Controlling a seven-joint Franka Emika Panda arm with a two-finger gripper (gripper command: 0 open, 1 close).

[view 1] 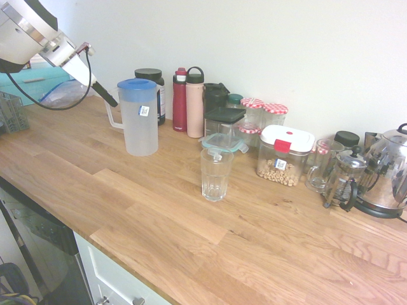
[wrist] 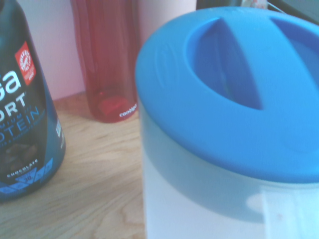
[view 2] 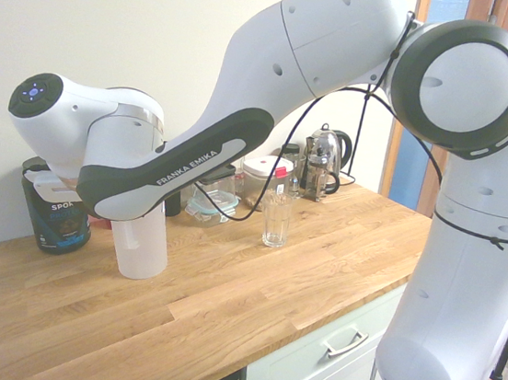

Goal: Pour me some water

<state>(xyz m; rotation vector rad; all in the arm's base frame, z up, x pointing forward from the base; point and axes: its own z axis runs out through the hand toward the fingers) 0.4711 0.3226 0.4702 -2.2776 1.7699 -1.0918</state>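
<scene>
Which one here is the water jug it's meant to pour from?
Look along the wooden counter to the row of bottles by the wall. The jug stands just in front, nearest the robot's gripper: tall, frosted white, with a blue lid and side handle.

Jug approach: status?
Gripper open, empty, at the jug's handle. Jug upright on the counter, blue lid on. Glass stands apart, nothing between.
</scene>
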